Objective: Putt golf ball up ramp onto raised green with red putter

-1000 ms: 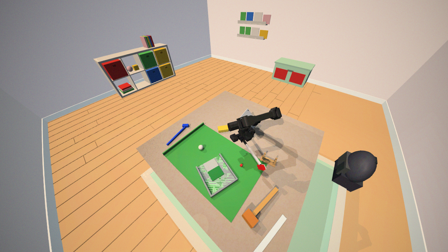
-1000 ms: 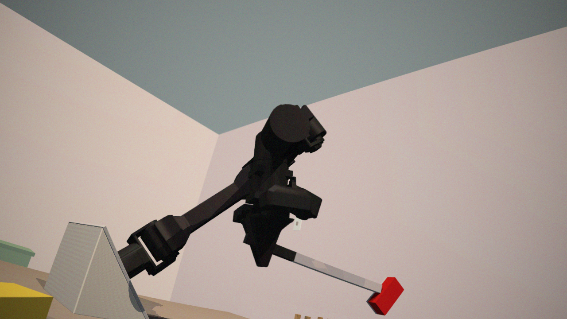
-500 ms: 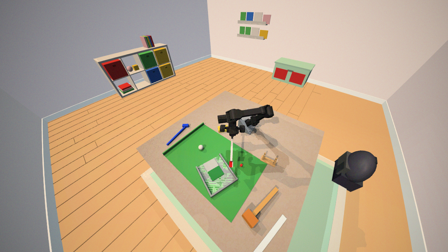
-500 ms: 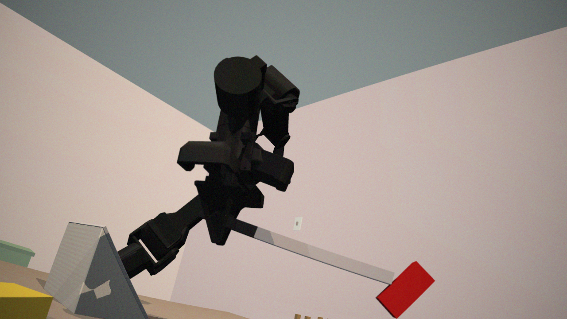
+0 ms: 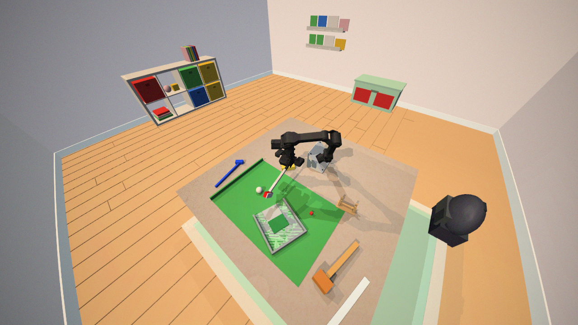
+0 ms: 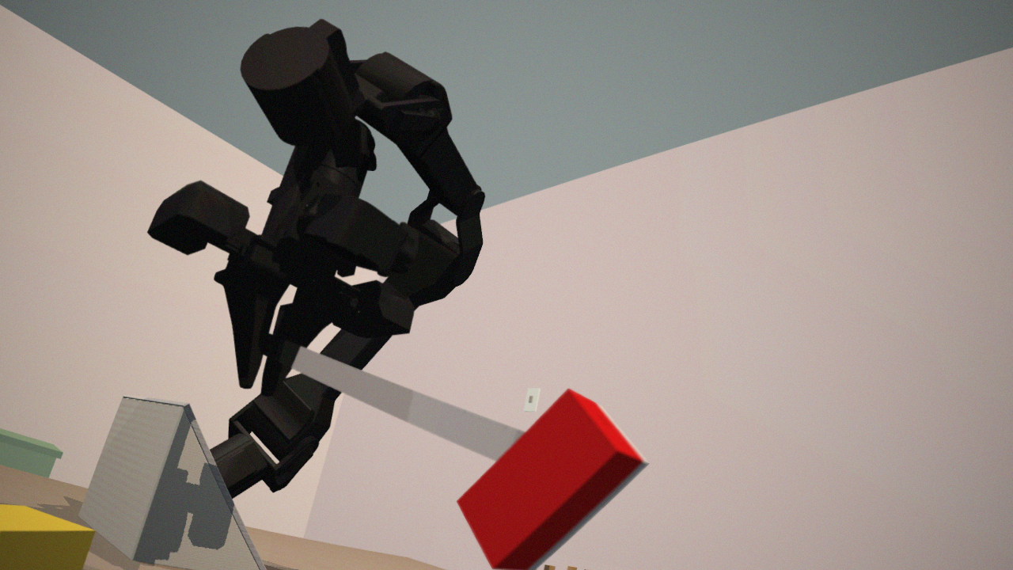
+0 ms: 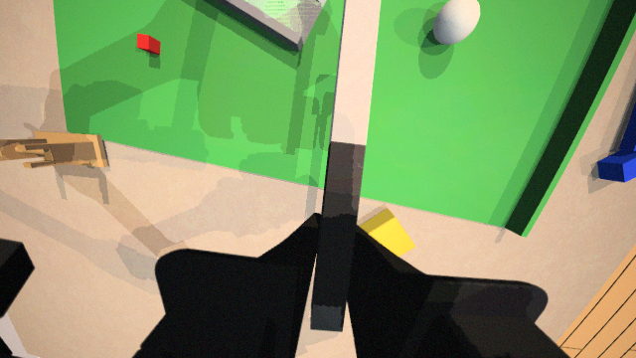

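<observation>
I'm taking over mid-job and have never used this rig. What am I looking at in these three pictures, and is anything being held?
One black arm ends in a two-finger tool.

The top view looks down on the room, the exterior view looks up from the mat, and the wrist view looks along the fingers.

The tool is shut on the putter's grip. Its red head is beside the white ball.

On the green turf stands the framed ramp and green. Around lie a blue putter, an orange mallet, a yellow block and a wooden stand.
</observation>
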